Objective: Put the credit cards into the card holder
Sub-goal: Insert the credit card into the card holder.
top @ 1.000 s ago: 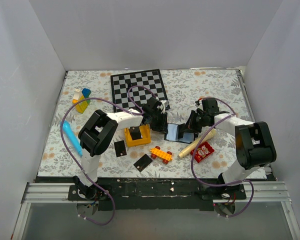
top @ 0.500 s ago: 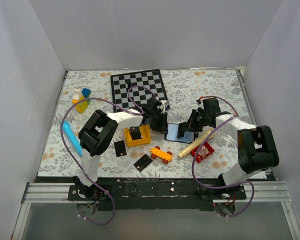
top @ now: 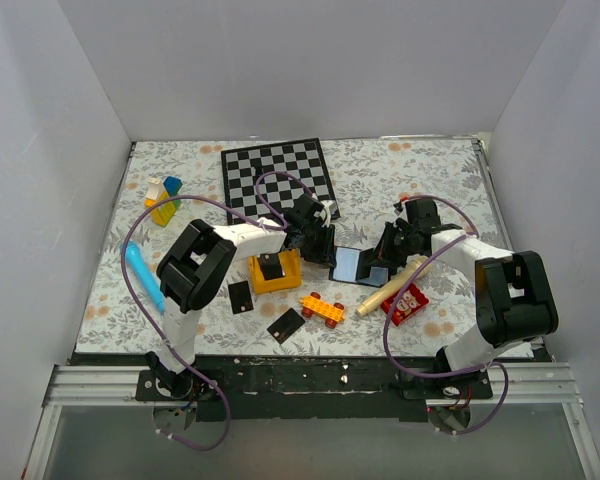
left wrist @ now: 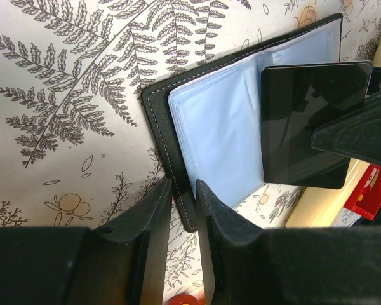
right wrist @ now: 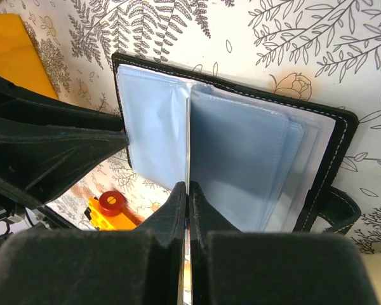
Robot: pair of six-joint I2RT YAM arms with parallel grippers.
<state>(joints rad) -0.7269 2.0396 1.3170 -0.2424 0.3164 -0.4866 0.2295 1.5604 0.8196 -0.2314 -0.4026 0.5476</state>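
The card holder [top: 348, 264] lies open on the table, blue-grey pockets up. My left gripper [top: 325, 250] is slightly open over its black left edge, which sits between the fingers in the left wrist view [left wrist: 184, 197]. My right gripper [top: 385, 252] is shut on a thin black credit card [left wrist: 305, 114] and holds it on edge over the pockets [right wrist: 241, 165]. The right wrist view shows that card as a thin line [right wrist: 188, 140] above the gripper [right wrist: 188, 190]. Two more credit cards [top: 240, 296] [top: 286, 325] lie flat near the front.
A yellow block [top: 275, 272] with a black piece on it sits left of the wallet. An orange toy brick [top: 322, 308], a wooden pin [top: 392, 286] and a red packet [top: 406, 302] lie close by. A chessboard [top: 278, 172], coloured blocks [top: 163, 198] and a blue pen [top: 143, 276] lie further off.
My right arm has shifted slightly with the card, staying over the open wallet. My left gripper has not moved.
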